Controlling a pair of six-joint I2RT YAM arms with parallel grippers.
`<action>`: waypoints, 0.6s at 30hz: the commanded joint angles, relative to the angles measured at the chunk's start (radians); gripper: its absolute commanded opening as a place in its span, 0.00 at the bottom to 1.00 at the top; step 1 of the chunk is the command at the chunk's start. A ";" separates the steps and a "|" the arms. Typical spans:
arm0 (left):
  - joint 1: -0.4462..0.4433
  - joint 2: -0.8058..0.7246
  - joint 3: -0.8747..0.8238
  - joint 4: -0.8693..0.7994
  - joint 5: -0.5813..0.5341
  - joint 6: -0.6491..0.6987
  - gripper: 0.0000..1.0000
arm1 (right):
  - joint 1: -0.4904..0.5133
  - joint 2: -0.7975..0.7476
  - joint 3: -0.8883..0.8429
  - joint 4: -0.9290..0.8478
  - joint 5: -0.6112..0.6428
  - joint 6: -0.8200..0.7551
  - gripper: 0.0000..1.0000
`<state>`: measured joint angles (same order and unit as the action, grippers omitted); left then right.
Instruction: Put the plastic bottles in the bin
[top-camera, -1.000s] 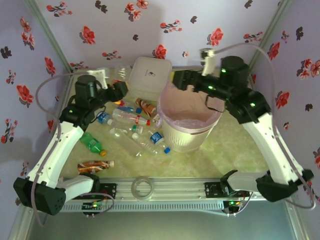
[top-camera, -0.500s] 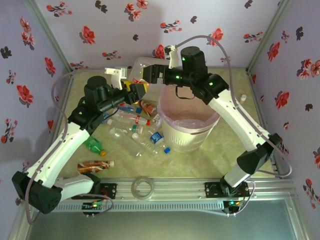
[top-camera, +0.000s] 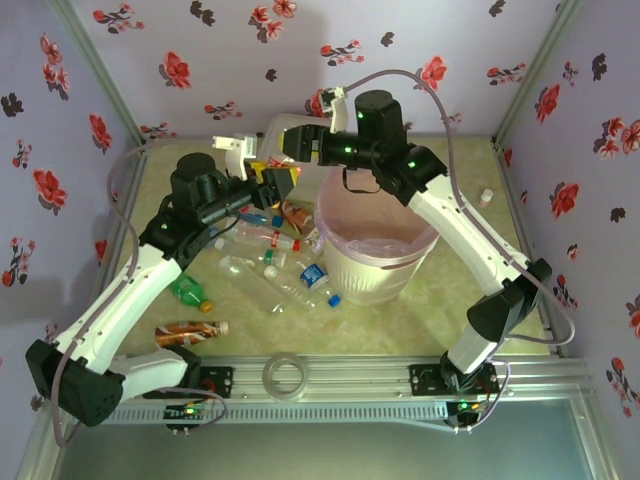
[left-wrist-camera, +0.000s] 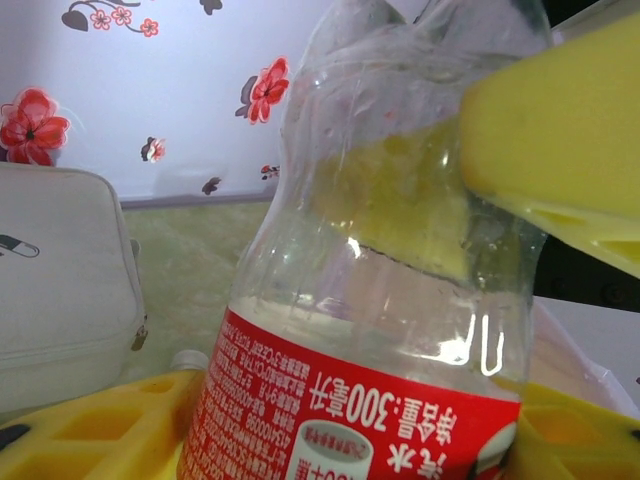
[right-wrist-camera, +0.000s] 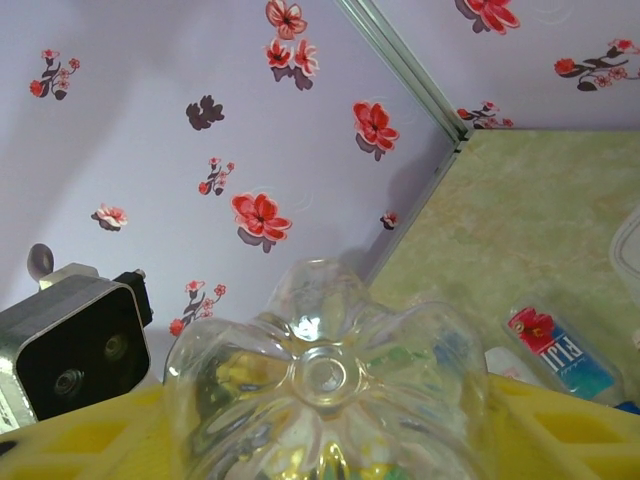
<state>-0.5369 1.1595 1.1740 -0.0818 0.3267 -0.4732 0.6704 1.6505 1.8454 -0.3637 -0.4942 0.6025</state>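
The cream bin (top-camera: 375, 282) with its pink liner (top-camera: 345, 190) stands mid-table. Just past its far-left rim, the left gripper (top-camera: 276, 178) is clamped on a clear red-labelled bottle (left-wrist-camera: 380, 300). The right gripper (right-wrist-camera: 330, 440) is closing around the bottle's base end. Other bottles (top-camera: 262, 240) lie on the table left of the bin.

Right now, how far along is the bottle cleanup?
Done: nothing I can confirm; the bin shows just pink liner inside. In hand: the left gripper clamps a clear red-label bottle, and the right gripper sits around what looks like the same bottle's base. Left: roughly seven bottles on the table, including the green bottle and a brown bottle.
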 joint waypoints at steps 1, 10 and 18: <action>-0.008 -0.009 -0.014 0.037 0.020 -0.009 0.59 | 0.006 -0.007 0.021 0.049 0.006 -0.008 0.63; -0.007 -0.082 -0.003 -0.093 -0.118 -0.021 0.98 | -0.023 -0.027 0.057 0.047 0.039 -0.051 0.60; 0.041 -0.237 -0.088 -0.444 -0.402 -0.087 0.99 | -0.102 -0.030 0.250 -0.180 0.076 -0.185 0.59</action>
<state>-0.5209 0.9401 1.1187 -0.3241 0.0689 -0.5190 0.5888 1.6497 2.0174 -0.4397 -0.4515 0.5072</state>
